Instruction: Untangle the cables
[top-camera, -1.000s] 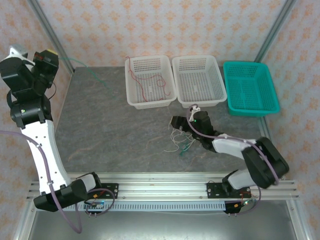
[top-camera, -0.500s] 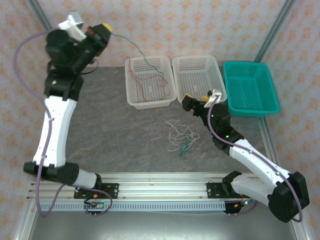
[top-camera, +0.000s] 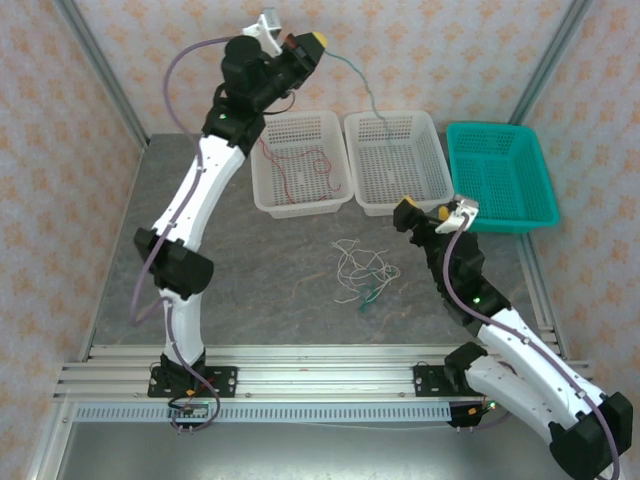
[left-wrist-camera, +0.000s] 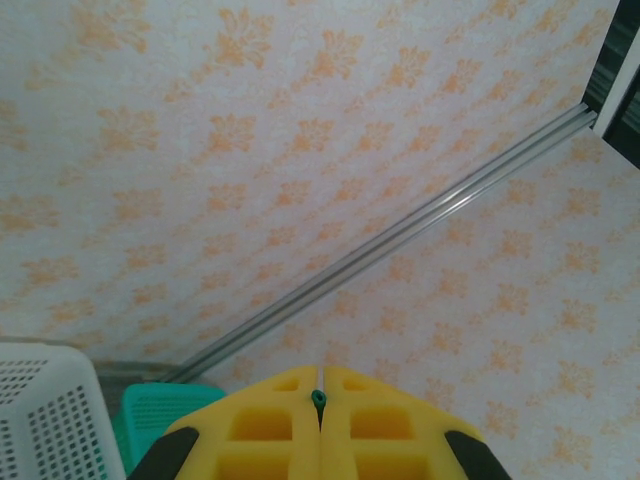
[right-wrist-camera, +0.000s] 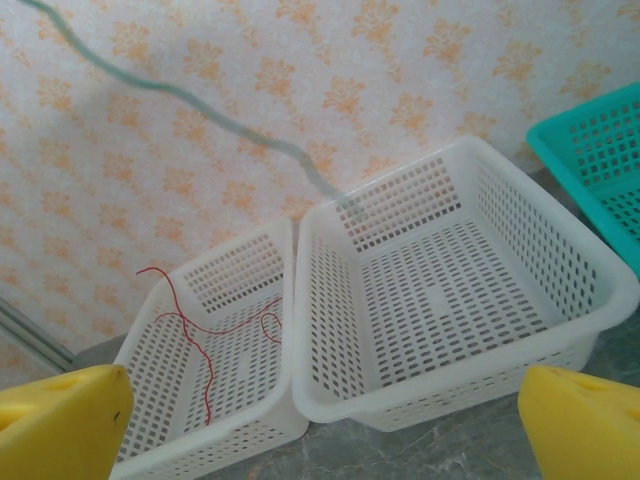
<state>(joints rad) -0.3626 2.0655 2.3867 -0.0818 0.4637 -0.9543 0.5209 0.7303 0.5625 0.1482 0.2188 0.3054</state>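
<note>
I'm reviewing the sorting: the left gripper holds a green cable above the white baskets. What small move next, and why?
Probably lower the left gripper and release: the green cable it pinches hangs down to the middle white basket, while the red cable lies in the left basket.

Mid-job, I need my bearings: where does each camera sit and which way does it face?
Top external: above and behind the bases, looking down on the table; left arm and right arm show.
Left wrist: raised high, facing the wallpapered wall; left gripper shut on the green cable.
Right wrist: low, facing the middle white basket; right gripper open.
Shared: the green cable, in all three.
</note>
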